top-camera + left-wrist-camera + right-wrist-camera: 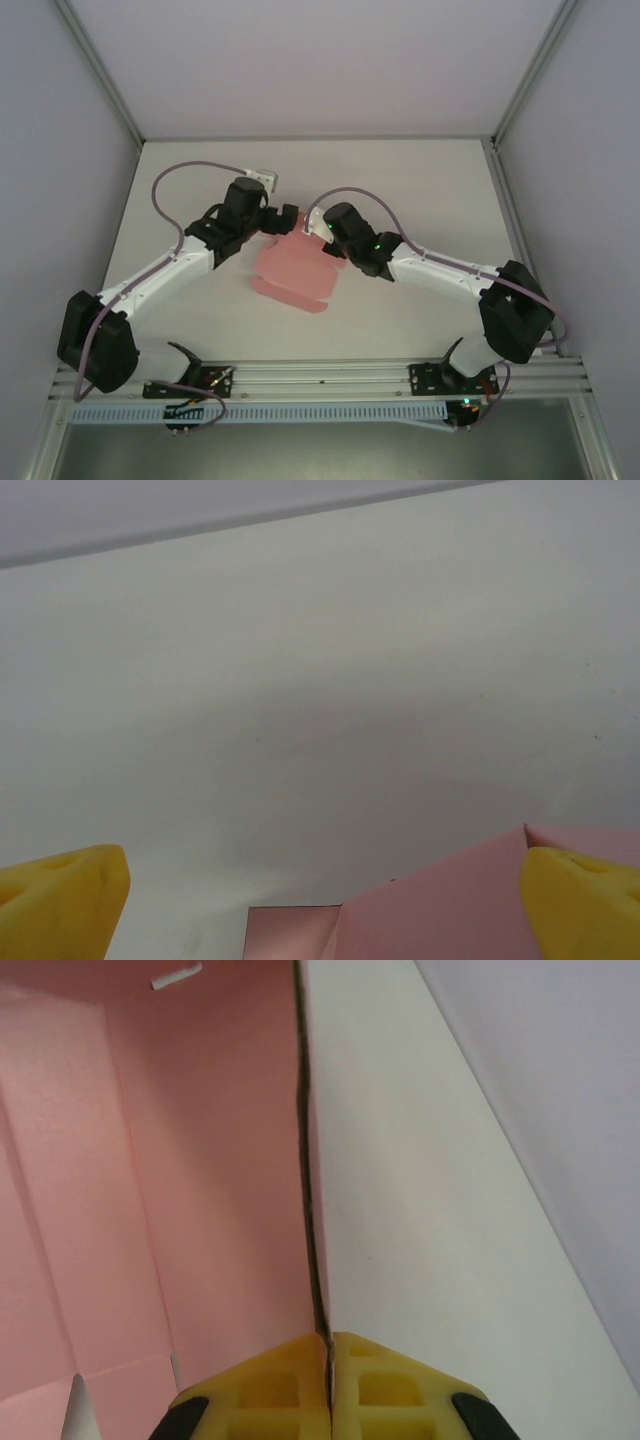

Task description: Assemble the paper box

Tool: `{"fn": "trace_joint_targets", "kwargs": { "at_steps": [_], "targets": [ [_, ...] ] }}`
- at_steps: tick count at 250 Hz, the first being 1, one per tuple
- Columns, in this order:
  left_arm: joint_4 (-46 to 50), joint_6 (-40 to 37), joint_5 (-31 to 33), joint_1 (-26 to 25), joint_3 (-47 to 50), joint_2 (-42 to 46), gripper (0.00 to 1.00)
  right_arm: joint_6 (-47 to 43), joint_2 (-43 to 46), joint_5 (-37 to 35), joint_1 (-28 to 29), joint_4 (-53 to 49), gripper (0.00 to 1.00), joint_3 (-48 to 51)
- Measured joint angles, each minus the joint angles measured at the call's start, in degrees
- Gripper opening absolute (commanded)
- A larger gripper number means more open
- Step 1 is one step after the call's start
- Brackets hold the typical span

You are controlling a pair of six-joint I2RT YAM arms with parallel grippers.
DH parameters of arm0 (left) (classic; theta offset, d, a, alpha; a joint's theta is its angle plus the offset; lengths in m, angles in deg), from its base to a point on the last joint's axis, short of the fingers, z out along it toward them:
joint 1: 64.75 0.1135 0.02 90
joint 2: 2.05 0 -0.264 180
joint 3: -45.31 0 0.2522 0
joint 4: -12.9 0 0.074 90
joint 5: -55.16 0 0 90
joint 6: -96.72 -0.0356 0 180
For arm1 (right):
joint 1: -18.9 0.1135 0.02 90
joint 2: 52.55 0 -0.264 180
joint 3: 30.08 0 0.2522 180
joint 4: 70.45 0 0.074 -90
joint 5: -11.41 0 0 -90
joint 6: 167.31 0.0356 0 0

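Note:
The pink paper box (292, 272) lies partly folded on the white table (430, 190), between the two arms. My right gripper (317, 238) is at its far right corner. In the right wrist view its yellow fingers (280, 1385) are pressed together on the thin edge of an upright pink panel (210, 1160), whose inside face and creases spread to the left. My left gripper (286, 218) hovers at the box's far edge. In the left wrist view this gripper (325, 905) is open, with a pink panel (450, 910) rising between the fingertips and reaching the right fingertip (585, 900).
Grey enclosure walls (60, 150) close in the table on the left, right and back. An aluminium rail (320, 380) with the arm bases runs along the near edge. Bare table lies behind the box (300, 680) and to its right (430, 1240).

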Motion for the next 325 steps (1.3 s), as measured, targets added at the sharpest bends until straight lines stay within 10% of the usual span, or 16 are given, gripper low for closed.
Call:
{"fn": "trace_joint_targets", "kwargs": {
  "at_steps": [146, 217, 325],
  "targets": [
    [1.64, 1.05, 7.30, 1.36, -2.10, -0.07, 1.00, 3.19, 0.35, 2.16, -2.01, -1.44, 0.01, 0.28],
    [-3.04, 6.95, -11.23, 23.63, 10.16, 13.03, 0.98, 6.97, 2.38, 5.66, -4.94, -1.07, 0.00, 2.29],
    [-24.15, 4.98, -45.48, 25.46, 21.09, 5.60, 0.72, 14.51, 3.54, 13.31, -8.35, -0.92, 0.00, 2.32]
  ]
}}
